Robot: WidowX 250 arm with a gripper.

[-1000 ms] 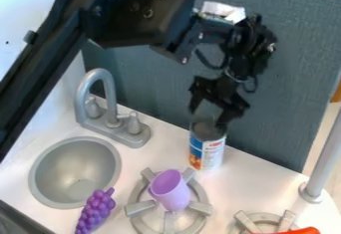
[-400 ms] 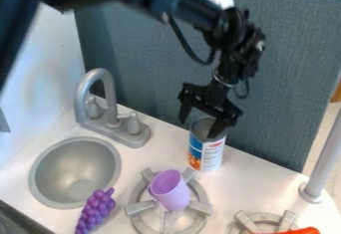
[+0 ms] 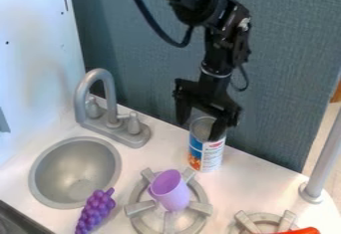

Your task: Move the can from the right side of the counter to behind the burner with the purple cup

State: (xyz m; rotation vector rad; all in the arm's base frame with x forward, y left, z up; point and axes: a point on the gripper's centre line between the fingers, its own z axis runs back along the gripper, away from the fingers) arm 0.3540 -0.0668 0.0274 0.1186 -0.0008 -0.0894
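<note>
Gripper (image 3: 199, 132) dipped a bit, jaws spread by 1 can (image 3: 207, 154), w/ 1 cup (image 3: 172, 194) & 2 burners (image 3: 139, 208) below.

The scene was brightly lit, and the pale wall (image 3: 33, 54) at the view's left was nearly washed out. A whitish glare was spread over the right part of the counter (image 3: 256, 185). The blue-grey panel (image 3: 286, 63) was lit more dimly and was darkened toward its left edge. Soft highlights were cast in the sink (image 3: 73, 171), the inside of the cup (image 3: 172, 195) was shaded, and detail was lost in the black arm (image 3: 200, 4).
</note>
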